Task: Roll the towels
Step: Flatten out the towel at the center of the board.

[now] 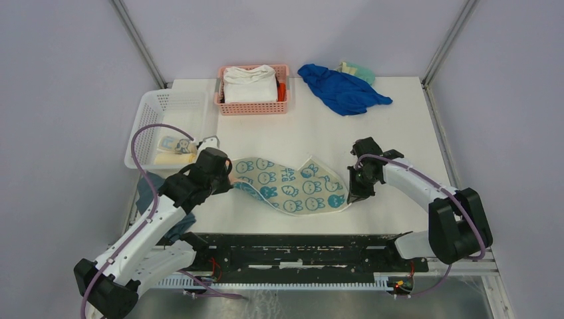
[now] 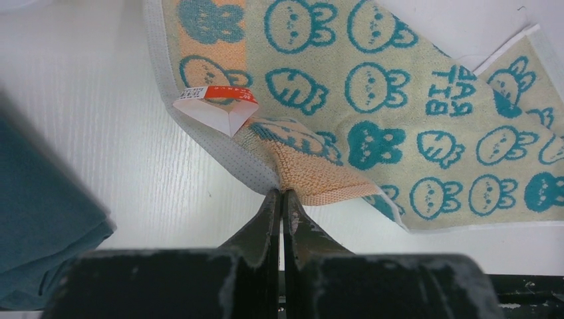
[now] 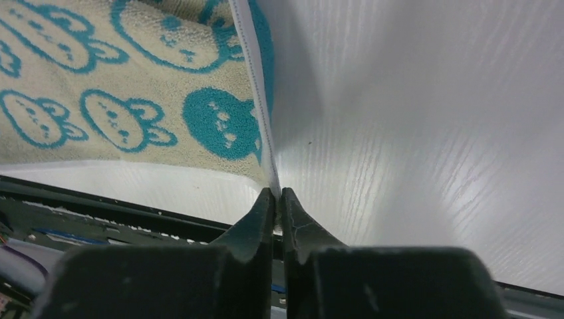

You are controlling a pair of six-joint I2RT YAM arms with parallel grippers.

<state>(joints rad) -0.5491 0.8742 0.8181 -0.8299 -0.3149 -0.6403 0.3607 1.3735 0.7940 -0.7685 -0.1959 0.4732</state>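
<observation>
Closest in, the left gripper [image 2: 281, 199] is pinched tight on a turned-over bit of hem at the left end of the rabbit towel [image 1: 299, 186], beside its care tag [image 2: 216, 109]; the right gripper [image 3: 278, 196] nips the near right corner; the towel lies on the table [image 1: 399, 133] between the arms, long axis left to right, its right end nearer; seemingly the flattening step, so next comes an even outward pull before rolling from a short end.

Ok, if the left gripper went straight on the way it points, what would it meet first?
The rabbit towel: the left gripper is shut on its bunched corner, so going on would likely push that fold into the rest of the cloth. The paper tag lies left of the line.
</observation>
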